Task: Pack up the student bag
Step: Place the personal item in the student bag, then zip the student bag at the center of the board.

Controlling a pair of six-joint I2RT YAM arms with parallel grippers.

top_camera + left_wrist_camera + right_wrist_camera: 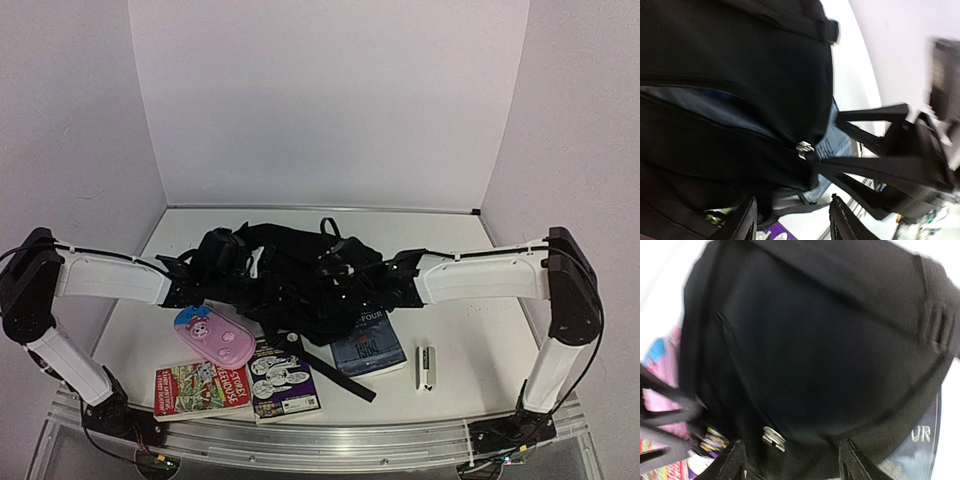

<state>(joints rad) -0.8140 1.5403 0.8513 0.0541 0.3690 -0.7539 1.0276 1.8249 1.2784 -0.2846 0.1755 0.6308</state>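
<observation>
Floppy backpack (290, 275) mid-table, 12 o'clock from me
Soft and saggy, so I'd pinch the zipper edge (760, 133). Left gripper (792, 200) at its 9 o'clock, right gripper (791, 441) at 3, both with fingers apart.

A plain white back wall (330, 100), a left wall (70, 130) and a right wall (585, 120) boxed in the pale surface (480, 340). The light was soft and even. A metal rail (320, 440) ran along its near edge.
</observation>
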